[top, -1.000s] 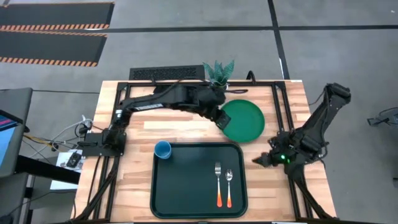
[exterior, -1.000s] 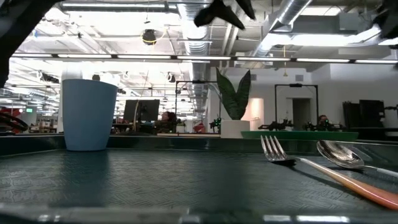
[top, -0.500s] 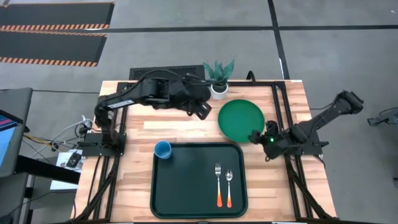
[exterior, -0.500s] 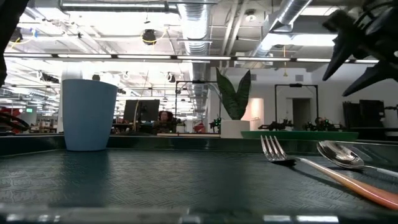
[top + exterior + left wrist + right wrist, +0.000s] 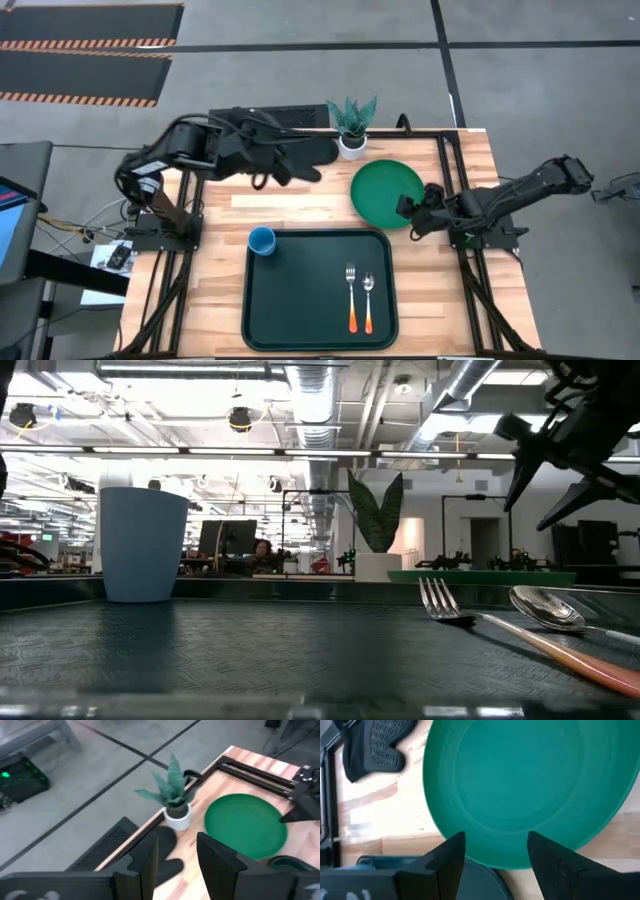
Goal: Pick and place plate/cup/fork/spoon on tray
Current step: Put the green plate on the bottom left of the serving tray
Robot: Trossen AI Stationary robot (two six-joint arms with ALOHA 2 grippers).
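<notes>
Nearest on the dark green tray lay the fork and the spoon, side by side, orange handles toward the front edge, while the blue cup stood at the tray's far left corner. Just beyond the tray's far right corner, on bare wood, sat the green plate, the one piece not yet aboard. It looked stiff, light and likely slick, so the raised rim seemed the only place to pinch. The right gripper hung at the plate's tray-side rim, fingers spread wide and empty, probably not touching. Farther off, past the plate beside the potted plant, the left gripper waited, fingers parted, holding nothing.
</notes>
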